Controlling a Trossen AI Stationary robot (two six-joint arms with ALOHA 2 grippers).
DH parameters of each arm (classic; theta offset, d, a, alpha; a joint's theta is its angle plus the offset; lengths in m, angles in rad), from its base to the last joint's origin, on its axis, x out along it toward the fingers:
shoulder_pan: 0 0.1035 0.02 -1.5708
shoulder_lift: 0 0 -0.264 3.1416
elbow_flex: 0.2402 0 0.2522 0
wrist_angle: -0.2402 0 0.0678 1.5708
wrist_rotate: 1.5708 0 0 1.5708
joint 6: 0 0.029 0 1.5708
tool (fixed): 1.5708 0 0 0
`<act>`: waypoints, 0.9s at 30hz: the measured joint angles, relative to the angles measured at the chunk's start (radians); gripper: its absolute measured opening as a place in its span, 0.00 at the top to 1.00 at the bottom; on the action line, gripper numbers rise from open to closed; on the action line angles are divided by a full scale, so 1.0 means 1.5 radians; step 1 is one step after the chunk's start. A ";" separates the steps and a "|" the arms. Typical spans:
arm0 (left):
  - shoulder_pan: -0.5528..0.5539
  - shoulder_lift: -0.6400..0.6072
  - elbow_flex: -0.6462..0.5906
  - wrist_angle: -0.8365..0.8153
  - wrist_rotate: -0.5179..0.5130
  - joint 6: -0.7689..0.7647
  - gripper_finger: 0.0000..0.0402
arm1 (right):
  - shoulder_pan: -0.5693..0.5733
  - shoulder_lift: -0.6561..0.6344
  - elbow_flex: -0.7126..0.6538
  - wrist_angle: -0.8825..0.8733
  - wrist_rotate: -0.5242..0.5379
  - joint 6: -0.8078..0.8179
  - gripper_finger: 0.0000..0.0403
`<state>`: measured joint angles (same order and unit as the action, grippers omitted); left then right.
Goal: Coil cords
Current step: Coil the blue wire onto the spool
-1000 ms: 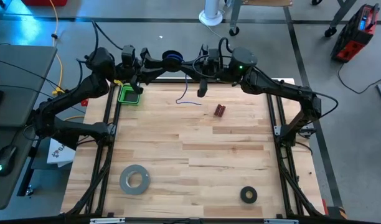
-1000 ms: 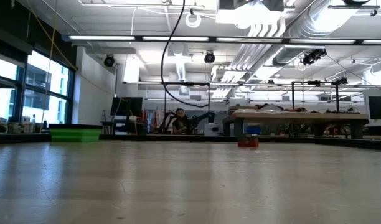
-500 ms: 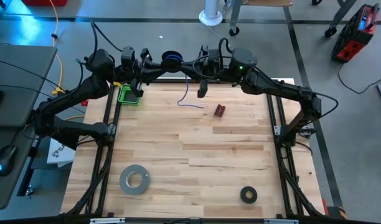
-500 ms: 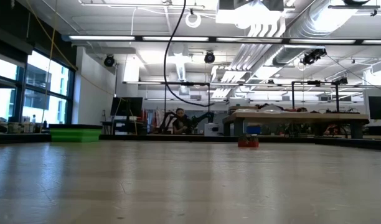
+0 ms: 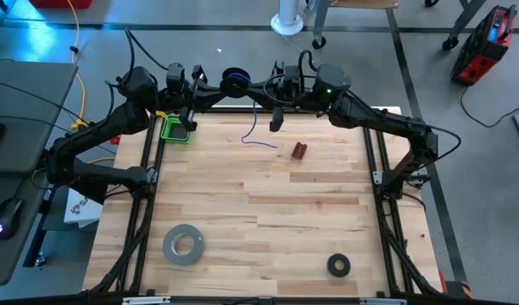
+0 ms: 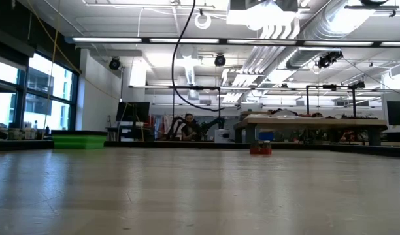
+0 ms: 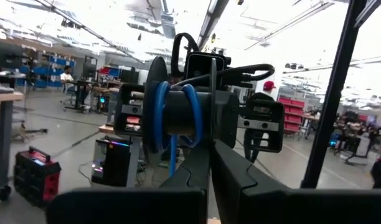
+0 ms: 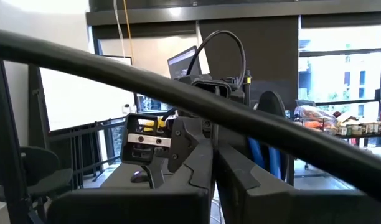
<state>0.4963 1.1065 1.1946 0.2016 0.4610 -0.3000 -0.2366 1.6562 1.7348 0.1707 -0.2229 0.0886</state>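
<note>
Both grippers meet at the table's far edge: left gripper [image 5: 210, 87] clamps the small black round spool [image 5: 233, 80] wound with thin blue cord [image 5: 258, 129]; right gripper [image 5: 258, 89] looks closed beside it.

Pale matt wood-plank table [image 5: 268, 203], glossy blue cord [image 7: 193, 115], black plastic spool [image 7: 156, 102]

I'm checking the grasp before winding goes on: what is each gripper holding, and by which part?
Both grippers, left and right, meet at the black spool wound with blue cord; each appears to clamp one end, though contact is hidden.
</note>
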 joint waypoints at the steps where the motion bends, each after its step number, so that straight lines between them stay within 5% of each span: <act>1: 0.001 0.000 0.000 0.000 0.001 -0.007 1.00 | 0.000 0.000 0.000 0.000 -0.002 -0.004 0.97; 13: 0.035 -0.029 0.000 -0.068 0.017 -0.026 1.00 | -0.035 -0.030 0.000 -0.017 -0.005 0.003 0.56; 18: 0.046 -0.051 0.000 -0.052 0.022 -0.068 1.00 | -0.060 -0.066 0.000 -0.081 -0.010 0.014 0.54; 27: 0.040 -0.078 0.000 0.085 0.023 -0.324 1.00 | -0.056 -0.053 0.001 -0.120 -0.146 0.051 0.58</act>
<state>0.5565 0.9887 1.1950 0.3292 0.4960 -0.7855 -0.3204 1.5771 1.7363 -0.0094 -0.4424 0.1645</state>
